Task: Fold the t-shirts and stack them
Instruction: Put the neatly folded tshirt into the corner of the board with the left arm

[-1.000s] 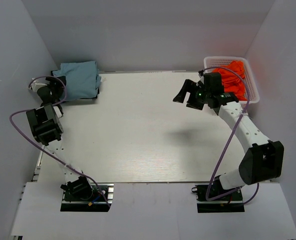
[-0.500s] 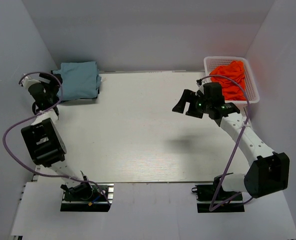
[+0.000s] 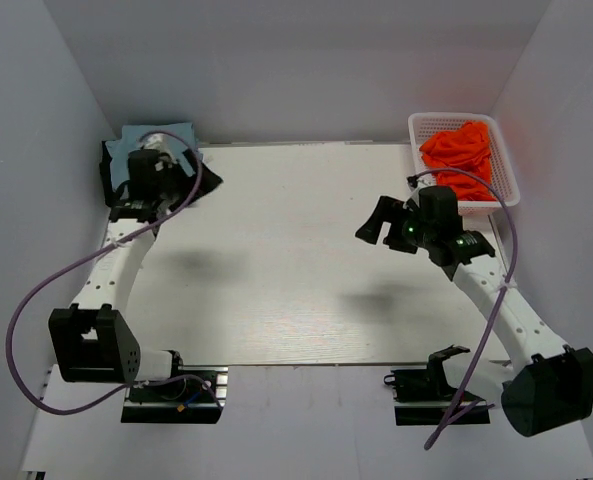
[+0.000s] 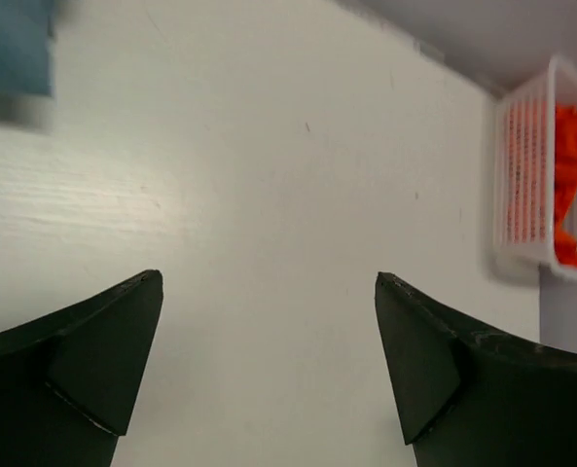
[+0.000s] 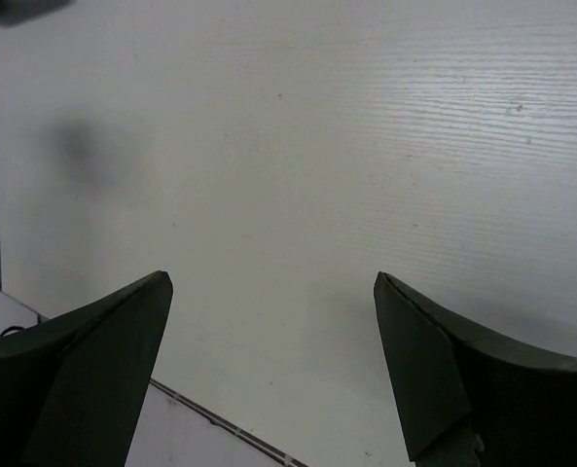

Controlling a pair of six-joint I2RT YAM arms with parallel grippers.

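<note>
A folded slate-blue t-shirt [image 3: 134,143] lies at the table's far left corner; its edge shows in the left wrist view [image 4: 11,44]. My left gripper [image 3: 194,180] hovers at that shirt's right edge, open and empty, over bare table [image 4: 269,282]. Bright orange-red t-shirts [image 3: 458,148] lie crumpled in the white basket [image 3: 446,118], which also shows in the left wrist view [image 4: 522,175]. My right gripper [image 3: 376,222] is open and empty above the table, left of the basket and nearer to me [image 5: 273,282]. A black shirt shows beneath the blue one.
White walls close in the table on the left, back and right. The table's near edge [image 5: 200,418] shows below my right gripper. A purple cable [image 3: 36,300] loops out from the left arm.
My left arm has swung from the far left wall over the blue shirt and now faces across the table. My right gripper has moved away from the basket, toward the near side.
</note>
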